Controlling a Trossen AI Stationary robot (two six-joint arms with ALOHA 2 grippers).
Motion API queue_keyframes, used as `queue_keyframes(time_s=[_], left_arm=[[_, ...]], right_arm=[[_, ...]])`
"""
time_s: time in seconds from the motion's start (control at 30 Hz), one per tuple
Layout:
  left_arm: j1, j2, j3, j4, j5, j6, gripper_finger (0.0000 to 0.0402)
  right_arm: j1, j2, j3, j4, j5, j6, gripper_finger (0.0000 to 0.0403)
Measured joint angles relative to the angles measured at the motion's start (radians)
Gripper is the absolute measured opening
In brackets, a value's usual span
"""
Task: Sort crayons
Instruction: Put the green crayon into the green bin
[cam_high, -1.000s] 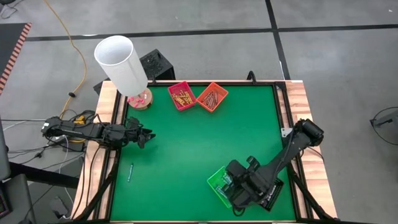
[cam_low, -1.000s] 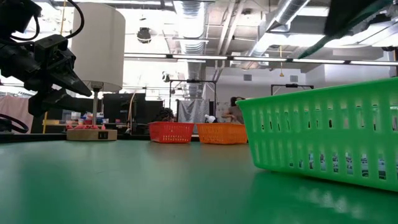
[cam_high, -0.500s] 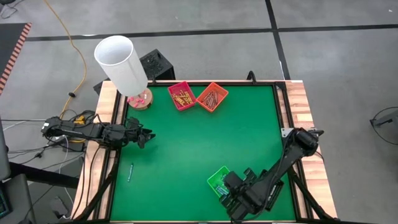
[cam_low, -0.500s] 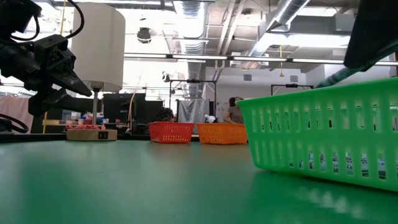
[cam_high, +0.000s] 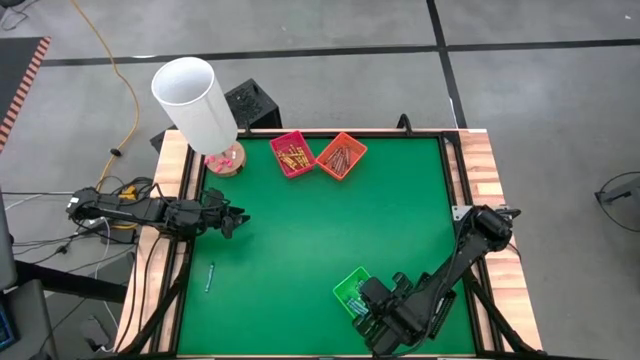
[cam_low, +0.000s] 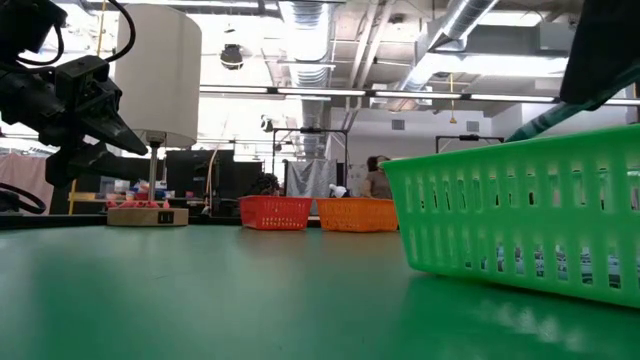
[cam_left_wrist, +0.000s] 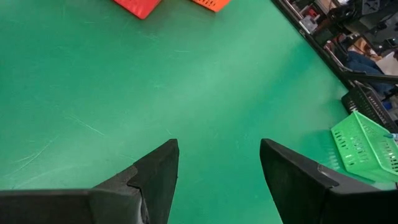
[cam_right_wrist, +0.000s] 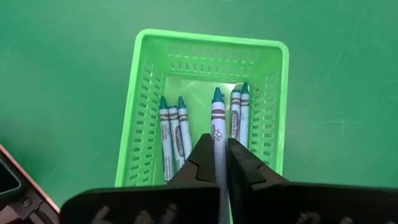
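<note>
Your right tool (cam_right_wrist: 216, 163) hangs over the green basket (cam_right_wrist: 144, 106) near the front edge of the green surface (cam_high: 330, 230), its fingers pinching a teal crayon (cam_right_wrist: 217, 134) that points down the basket's length. Five more teal crayons (cam_right_wrist: 172, 134) already lie on the basket floor, three on one side of the held one and two on the other.

Watch the release. The crayon sits lengthwise between the fingers with only its tip end ahead of them, so if the grip loosens unevenly it could tip, land across the others or catch on the slotted wall. I judge that a drop from too high may bounce it over the low rim onto the surface. The arm also crowds the basket closely in the high view, so a careless pull-out could nudge it.

Your left tool (cam_left_wrist: 217, 180) waits spread wide above bare surface at the left side. One stray crayon (cam_high: 210, 277) lies alone on the surface near it, well apart from the red basket (cam_high: 292, 154) and orange basket (cam_high: 341, 155) at the far edge.

Against a second ago, the right arm has swung toward the front edge, so more of the green basket shows; the left arm has not moved
</note>
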Motion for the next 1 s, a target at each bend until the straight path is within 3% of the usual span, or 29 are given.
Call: queue_keyframes(time_s=[0.7,0.87,1.0], left_arm=[[0.0,0.0,0.0,0.0,0.0,0.0,0.0215],[0.0,0.0,0.0,0.0,0.0,0.0,0.0215],[0.0,0.0,0.0,0.0,0.0,0.0,0.0215]], right_arm=[[-0.01,0.0,-0.056,0.008,-0.025,0.022,0.0064],[-0.046,0.0,0.008,0.03,-0.014,-0.09,0.0064],[-0.083,0.0,0.1,0.086,0.023,-0.268,0.0064]])
